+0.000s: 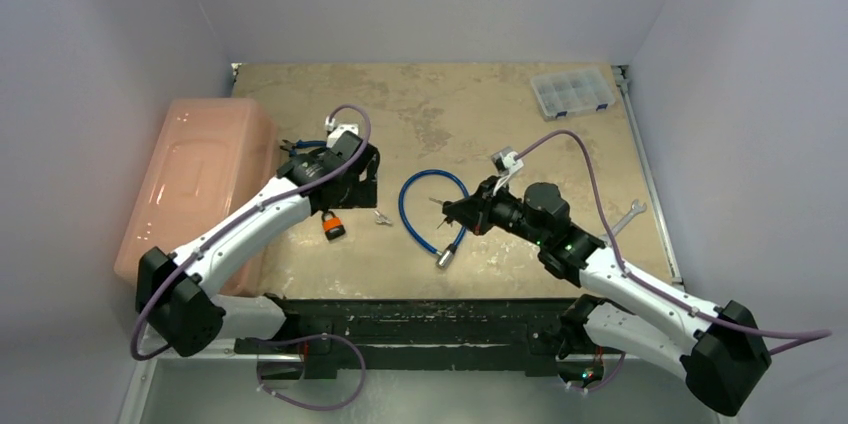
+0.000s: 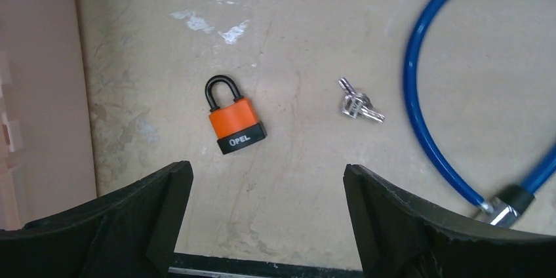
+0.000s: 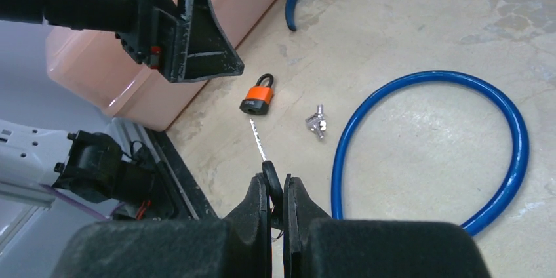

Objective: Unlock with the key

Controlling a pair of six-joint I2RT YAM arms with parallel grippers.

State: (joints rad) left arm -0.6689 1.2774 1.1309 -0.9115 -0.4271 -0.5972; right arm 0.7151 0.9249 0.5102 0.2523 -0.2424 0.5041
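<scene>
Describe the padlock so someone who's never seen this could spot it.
Find the big pink plastic box at the left of the beige table. Just right of it, near the left claw, lies the small orange padlock. Only it is orange, unlike the small silver keys alongside.

Plain lavender-grey walls [image 1: 420, 4] are closing in the table [image 1: 480, 104] at the back and both sides. Its beige top is showing mottled stains and whitish scuffs — soft, even light is falling across it.
</scene>
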